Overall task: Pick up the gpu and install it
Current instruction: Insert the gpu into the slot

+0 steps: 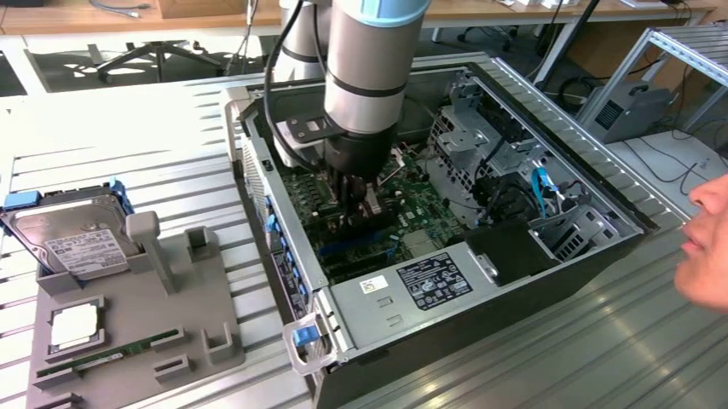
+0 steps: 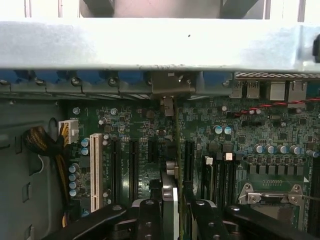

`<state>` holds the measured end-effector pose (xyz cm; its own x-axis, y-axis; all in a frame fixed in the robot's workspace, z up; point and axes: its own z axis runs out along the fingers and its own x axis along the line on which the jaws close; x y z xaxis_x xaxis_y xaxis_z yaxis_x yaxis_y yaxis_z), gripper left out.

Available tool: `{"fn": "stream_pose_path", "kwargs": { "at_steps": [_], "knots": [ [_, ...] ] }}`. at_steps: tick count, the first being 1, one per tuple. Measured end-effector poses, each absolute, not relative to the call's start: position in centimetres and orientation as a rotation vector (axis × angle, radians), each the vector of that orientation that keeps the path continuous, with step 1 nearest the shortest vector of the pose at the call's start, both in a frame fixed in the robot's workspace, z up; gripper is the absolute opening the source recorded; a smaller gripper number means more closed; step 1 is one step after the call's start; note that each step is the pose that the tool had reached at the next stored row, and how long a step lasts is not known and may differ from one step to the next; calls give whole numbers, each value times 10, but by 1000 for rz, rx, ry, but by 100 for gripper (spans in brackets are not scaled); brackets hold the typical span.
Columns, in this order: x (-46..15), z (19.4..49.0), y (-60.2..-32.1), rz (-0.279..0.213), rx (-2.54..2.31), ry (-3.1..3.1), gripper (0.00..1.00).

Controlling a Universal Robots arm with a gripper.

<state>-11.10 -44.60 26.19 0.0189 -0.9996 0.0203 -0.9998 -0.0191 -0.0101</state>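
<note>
I see the gpu (image 2: 170,172) edge-on in the wrist view, a thin card standing upright over the green motherboard (image 2: 250,135). Its silver bracket (image 2: 170,82) sits against the case's rear slot wall. My gripper (image 2: 174,212) is shut on the card, one black finger on each face. In the exterior view my gripper (image 1: 361,194) is deep inside the open computer case (image 1: 276,256), holding the gpu (image 1: 371,213) down among the expansion slots. Whether the card's edge is seated in a slot is hidden.
A grey parts tray (image 1: 182,315) at the exterior view's left holds a hard drive (image 1: 74,243), a processor (image 1: 74,324) and a RAM stick (image 1: 97,358). Black expansion slots (image 2: 132,165) flank the card. Drive cages (image 1: 478,145) fill the case's far side. A person's head (image 1: 707,243) leans in at the exterior view's right.
</note>
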Motion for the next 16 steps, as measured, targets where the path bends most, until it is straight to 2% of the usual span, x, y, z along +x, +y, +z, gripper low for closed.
{"fn": "stream_pose_path", "kwargs": {
  "at_steps": [16],
  "knots": [
    [-110,262,-443,34,2228,-2204,27]
  ]
}}
